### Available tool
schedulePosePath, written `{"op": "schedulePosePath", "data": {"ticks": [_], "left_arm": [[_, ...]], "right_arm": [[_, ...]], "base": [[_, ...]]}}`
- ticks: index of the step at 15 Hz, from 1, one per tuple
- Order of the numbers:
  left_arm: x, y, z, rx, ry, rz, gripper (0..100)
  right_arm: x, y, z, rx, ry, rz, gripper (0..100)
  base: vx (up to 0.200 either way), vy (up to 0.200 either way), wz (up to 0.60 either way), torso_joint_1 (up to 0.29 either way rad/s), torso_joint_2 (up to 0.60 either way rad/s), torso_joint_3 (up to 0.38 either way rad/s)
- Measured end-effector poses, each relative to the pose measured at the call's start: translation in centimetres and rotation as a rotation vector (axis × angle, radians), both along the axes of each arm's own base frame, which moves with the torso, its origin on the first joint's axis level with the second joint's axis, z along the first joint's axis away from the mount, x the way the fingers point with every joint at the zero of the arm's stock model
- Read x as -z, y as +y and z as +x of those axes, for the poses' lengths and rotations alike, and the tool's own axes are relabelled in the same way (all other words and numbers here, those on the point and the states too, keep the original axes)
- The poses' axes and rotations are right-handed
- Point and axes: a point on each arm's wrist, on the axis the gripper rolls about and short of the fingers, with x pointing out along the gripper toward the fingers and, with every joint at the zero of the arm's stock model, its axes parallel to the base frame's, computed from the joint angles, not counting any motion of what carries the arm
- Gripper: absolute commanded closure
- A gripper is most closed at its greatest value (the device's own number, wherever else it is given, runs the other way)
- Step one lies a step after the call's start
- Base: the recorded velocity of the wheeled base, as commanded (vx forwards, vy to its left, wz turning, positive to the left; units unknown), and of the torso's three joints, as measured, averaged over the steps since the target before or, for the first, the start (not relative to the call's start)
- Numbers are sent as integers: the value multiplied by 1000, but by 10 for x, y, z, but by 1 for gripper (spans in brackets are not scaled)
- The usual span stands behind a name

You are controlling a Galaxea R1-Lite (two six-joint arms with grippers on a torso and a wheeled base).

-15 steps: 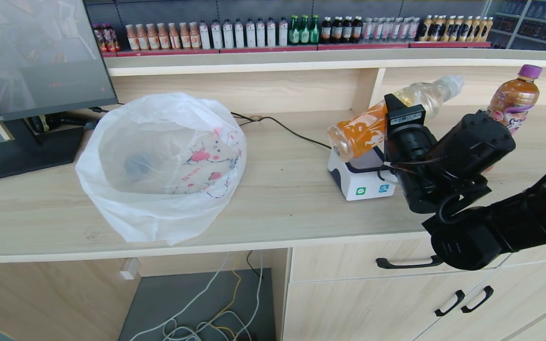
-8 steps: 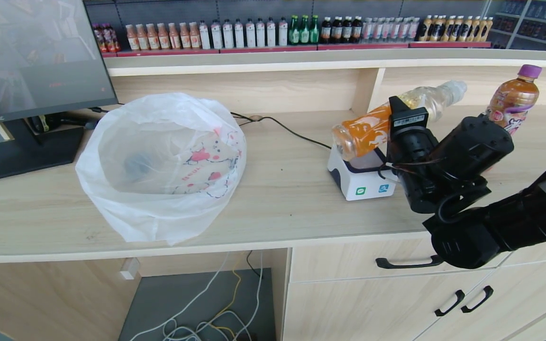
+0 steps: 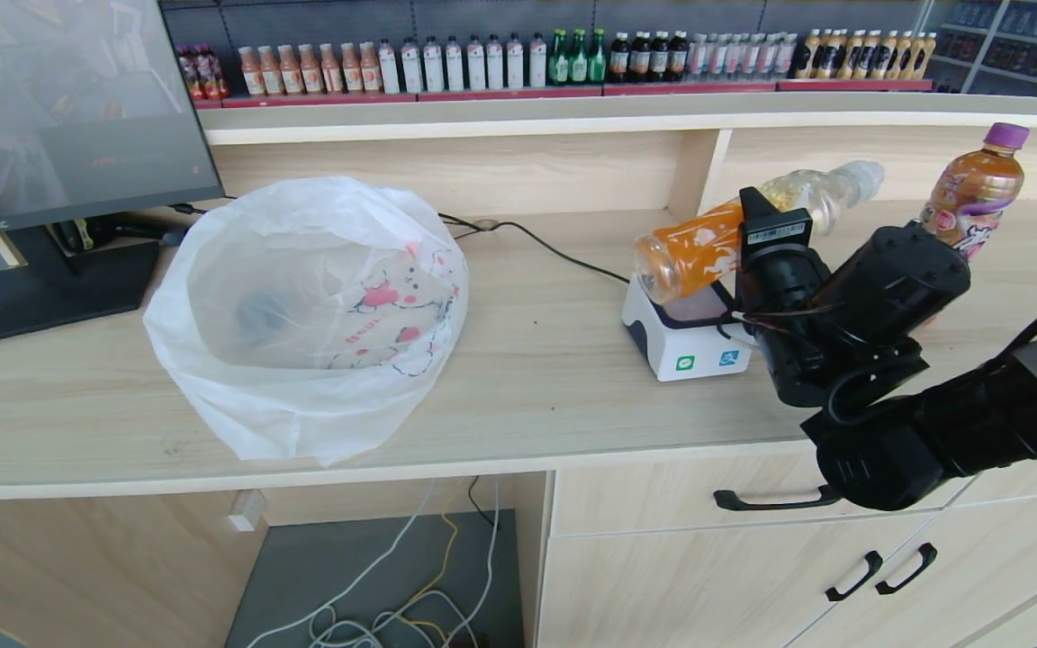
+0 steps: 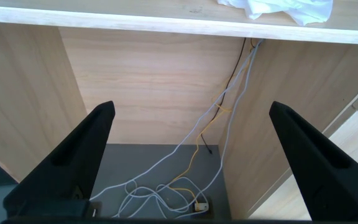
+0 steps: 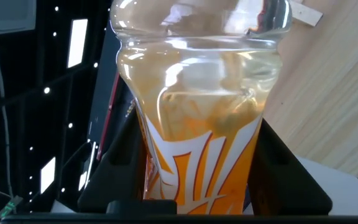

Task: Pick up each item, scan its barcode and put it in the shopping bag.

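Black jaws on the right arm [image 3: 879, 297] are clenched on the bottle [image 3: 707, 245]. The bottle has an orange label and a clear body with a yellow drink inside. It sits right of the middle of the head picture. It lies tilted, with its flat end low on the left and its cap end high on the right. In the right wrist picture the bottle [image 5: 197, 124] sits between the two black jaws.

The flat end of the bottle is over the top of the scanner [image 3: 676, 346], a small white box. I cannot tell if they touch. A black cable [image 3: 536, 241] runs from the scanner to the back of the worktop [image 3: 536, 396].

The bag [image 3: 302, 315] is white and thin. It stands open at the middle left, well apart from the bottle. Something with pink hearts shows through it.

A second bottle [image 3: 973, 193] with a purple cap stands at the upper right. A monitor [image 3: 59, 108] is at the upper left.

The left jaws are released. Their two black fingers [image 4: 73, 162] are wide apart, in front of the worktop edge and a little above its height, with cables [image 4: 185, 186] on the floor behind them.
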Motion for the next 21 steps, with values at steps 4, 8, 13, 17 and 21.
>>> {"op": "schedulePosePath", "data": {"ticks": [4,8,13,17,21], "left_arm": [[0,0,0,0,0,0,0],[0,0,0,0,0,0,0],[0,0,0,0,0,0,0],[0,0,0,0,0,0,0],[0,0,0,0,0,0,0]], "right_arm": [[1,0,1,2,1,-1,100],[-1,-3,1,10,-15,3,100],[-1,-2,0,29,-12,14,100],[-13,-2,-7,35,-37,30,100],[-37,-6,-20,25,-86,-36,100]], "base": [[0,0,0,0,0,0],[0,0,0,0,0,0],[0,0,0,0,0,0],[0,0,0,0,0,0],[0,0,0,0,0,0]]}}
